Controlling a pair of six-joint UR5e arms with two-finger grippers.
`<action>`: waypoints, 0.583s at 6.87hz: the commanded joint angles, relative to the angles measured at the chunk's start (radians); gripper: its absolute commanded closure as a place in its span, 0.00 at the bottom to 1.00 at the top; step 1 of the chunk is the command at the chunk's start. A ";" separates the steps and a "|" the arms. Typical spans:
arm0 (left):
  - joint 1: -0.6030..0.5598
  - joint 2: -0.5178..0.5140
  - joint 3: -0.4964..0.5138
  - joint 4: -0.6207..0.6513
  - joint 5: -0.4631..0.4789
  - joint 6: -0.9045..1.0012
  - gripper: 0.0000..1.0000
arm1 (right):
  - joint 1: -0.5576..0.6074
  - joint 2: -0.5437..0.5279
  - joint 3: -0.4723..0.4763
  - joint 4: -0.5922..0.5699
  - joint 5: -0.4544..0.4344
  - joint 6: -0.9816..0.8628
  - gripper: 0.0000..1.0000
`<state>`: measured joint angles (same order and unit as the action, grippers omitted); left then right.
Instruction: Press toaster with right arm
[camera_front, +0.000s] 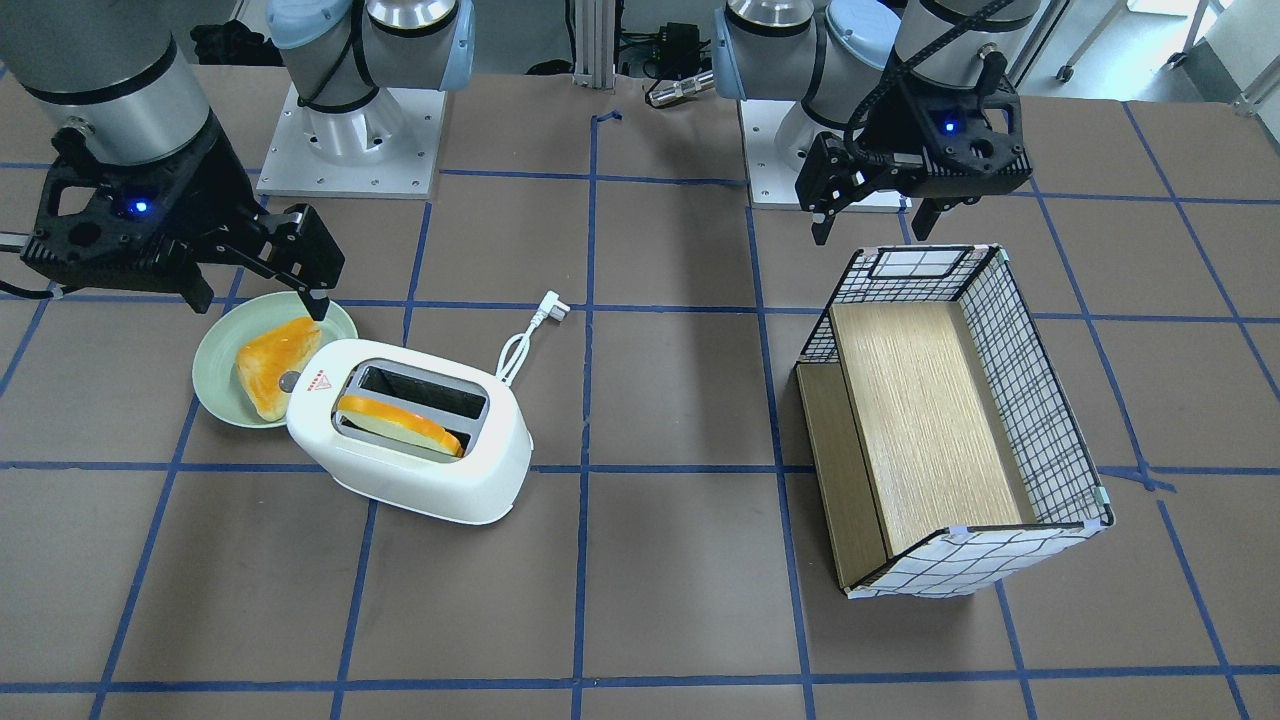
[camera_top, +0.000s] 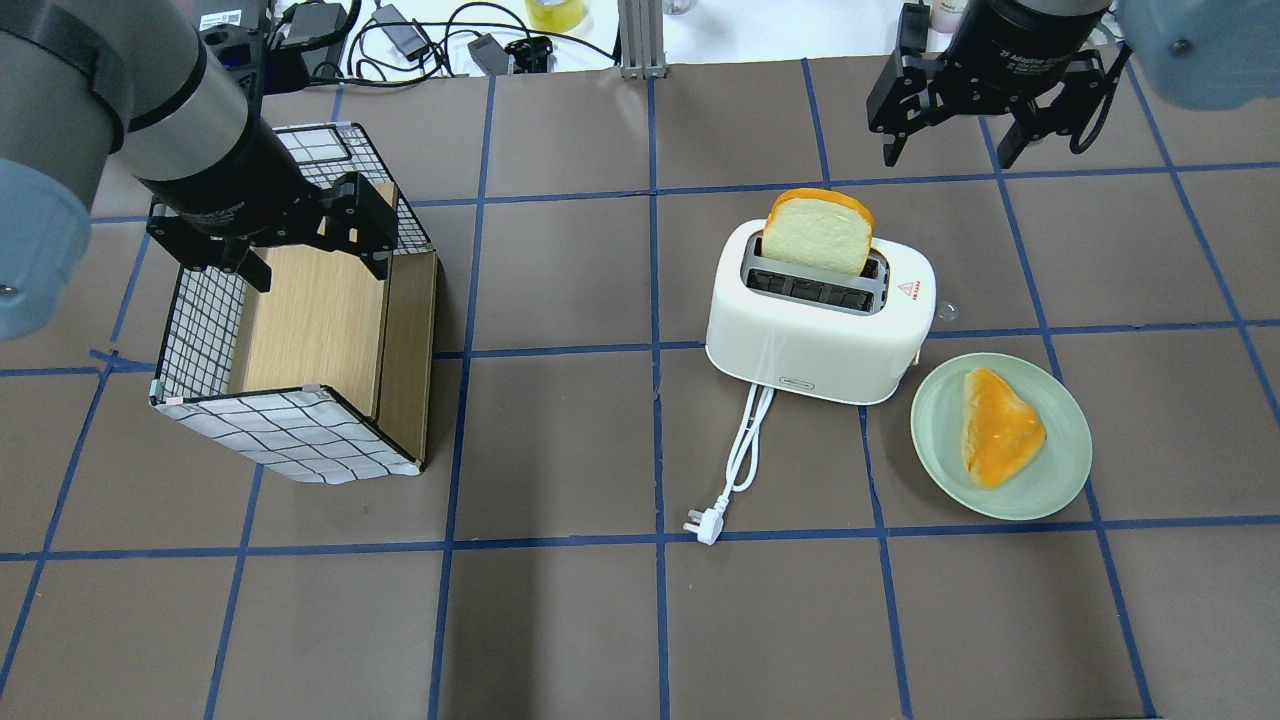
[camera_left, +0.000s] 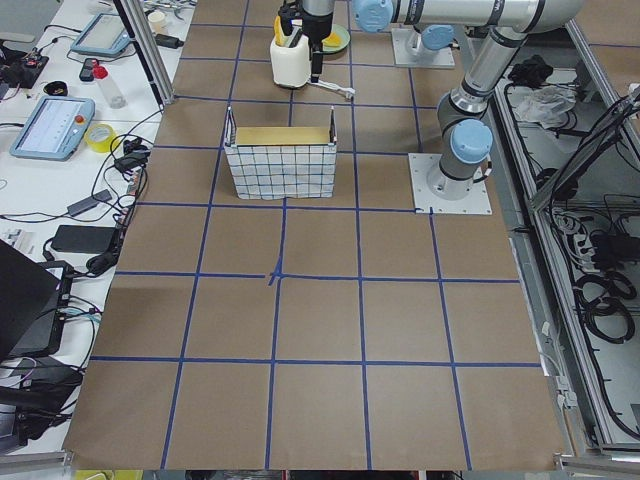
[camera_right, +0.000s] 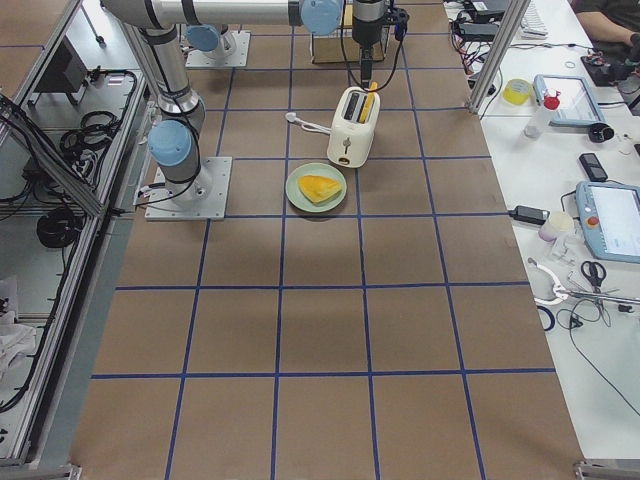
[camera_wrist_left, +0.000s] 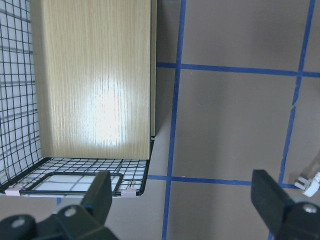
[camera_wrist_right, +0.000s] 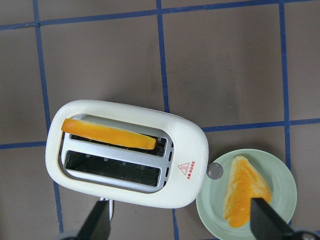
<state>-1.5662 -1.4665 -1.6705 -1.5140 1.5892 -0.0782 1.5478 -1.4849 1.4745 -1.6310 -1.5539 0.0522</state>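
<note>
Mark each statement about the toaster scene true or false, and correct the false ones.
1. One bread slice stands in the toaster, and the other slot is empty. True.
2. The toaster's plug is in a socket. False: it lies loose on the table.
3. The right gripper is shut on bread. False: it is open and holds nothing.
4. A second slice lies on the green plate beside the toaster. True.
5. The left gripper hangs over the toaster. False: it hangs over the wire basket, well away from the toaster.
</note>
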 joint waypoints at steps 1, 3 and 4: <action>0.000 0.000 0.000 0.000 0.000 0.000 0.00 | -0.009 0.009 0.004 -0.006 -0.002 -0.030 0.00; 0.000 0.000 0.000 0.000 -0.002 0.000 0.00 | -0.087 0.014 0.013 -0.018 0.009 -0.199 0.01; 0.000 0.000 0.000 0.000 0.000 0.000 0.00 | -0.160 0.021 0.030 -0.009 0.018 -0.278 0.08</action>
<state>-1.5662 -1.4669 -1.6705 -1.5140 1.5885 -0.0782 1.4648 -1.4706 1.4900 -1.6459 -1.5460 -0.1319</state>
